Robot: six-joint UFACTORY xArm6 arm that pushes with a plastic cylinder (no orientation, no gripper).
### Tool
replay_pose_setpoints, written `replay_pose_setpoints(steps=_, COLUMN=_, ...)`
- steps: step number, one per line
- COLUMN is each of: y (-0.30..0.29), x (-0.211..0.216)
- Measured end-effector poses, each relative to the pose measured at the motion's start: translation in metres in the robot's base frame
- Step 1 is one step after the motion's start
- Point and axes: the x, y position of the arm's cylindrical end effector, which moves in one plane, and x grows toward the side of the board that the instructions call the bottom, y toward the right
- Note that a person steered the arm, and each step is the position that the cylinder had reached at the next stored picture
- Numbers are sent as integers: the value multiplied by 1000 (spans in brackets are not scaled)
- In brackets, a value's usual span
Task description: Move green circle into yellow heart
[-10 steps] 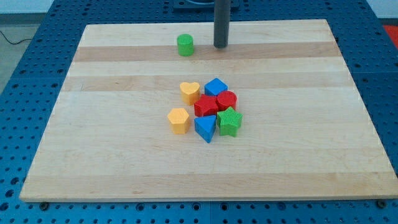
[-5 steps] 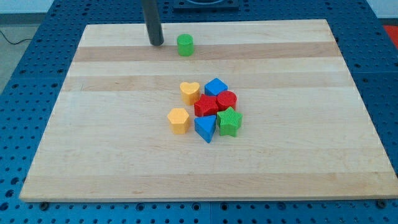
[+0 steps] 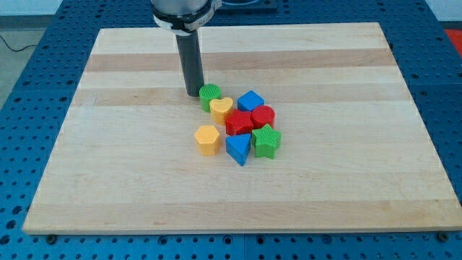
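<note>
The green circle (image 3: 210, 94) sits near the board's middle, touching the upper left side of the yellow heart (image 3: 221, 108). My tip (image 3: 193, 92) rests on the board just left of the green circle, against or almost against it. The dark rod rises from it toward the view's top.
Right of and below the heart lies a tight cluster: a blue block (image 3: 250, 100), a red star (image 3: 237, 122), a red block (image 3: 263, 115), a green star (image 3: 266, 141), a blue triangle (image 3: 238, 149). A yellow hexagon (image 3: 207, 139) stands apart at lower left. The wooden board (image 3: 346, 180) lies on a blue pegboard.
My tip went from right of the green circle to its left, then came down the view. The green circle slid down from near the top edge to against the yellow heart.
</note>
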Motion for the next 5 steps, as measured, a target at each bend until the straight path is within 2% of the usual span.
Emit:
replay_pose_setpoints(steps=1, y=6, x=-16)
replay_pose_setpoints(steps=3, y=12, x=-19)
replay_pose_setpoints(steps=5, y=11, x=15)
